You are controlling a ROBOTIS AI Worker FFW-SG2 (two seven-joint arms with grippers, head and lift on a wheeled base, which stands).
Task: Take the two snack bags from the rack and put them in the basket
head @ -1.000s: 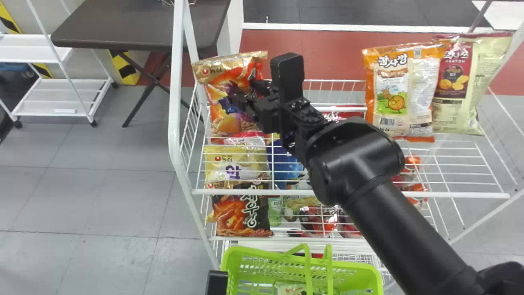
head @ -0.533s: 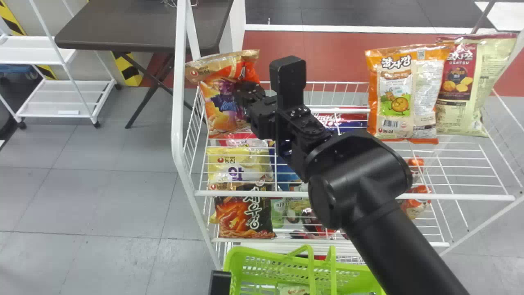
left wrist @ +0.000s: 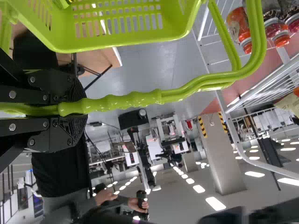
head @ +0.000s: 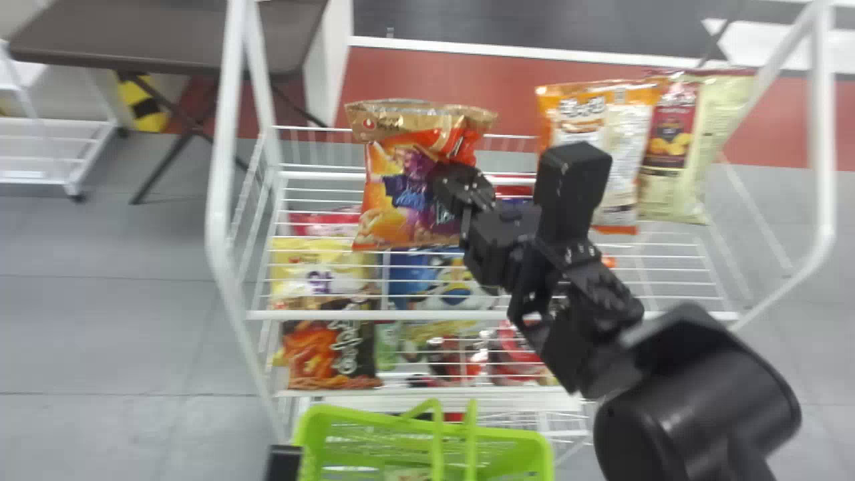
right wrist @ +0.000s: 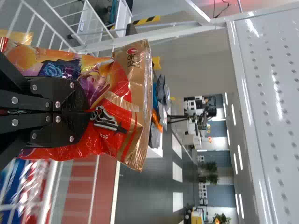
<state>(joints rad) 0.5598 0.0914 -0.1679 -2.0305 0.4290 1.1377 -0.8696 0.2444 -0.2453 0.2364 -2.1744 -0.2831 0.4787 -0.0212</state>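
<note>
Away from the left edge of the rack (head: 334,314) comes the orange snack bag (head: 394,200), pinched in our right gripper (right wrist: 88,112). We judge it light, slick and crushable, best held mid-body.

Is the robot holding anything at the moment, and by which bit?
The right gripper pinches an orange snack bag by its front, below the gold top band; the left gripper clasps the green basket by its handle.
</note>
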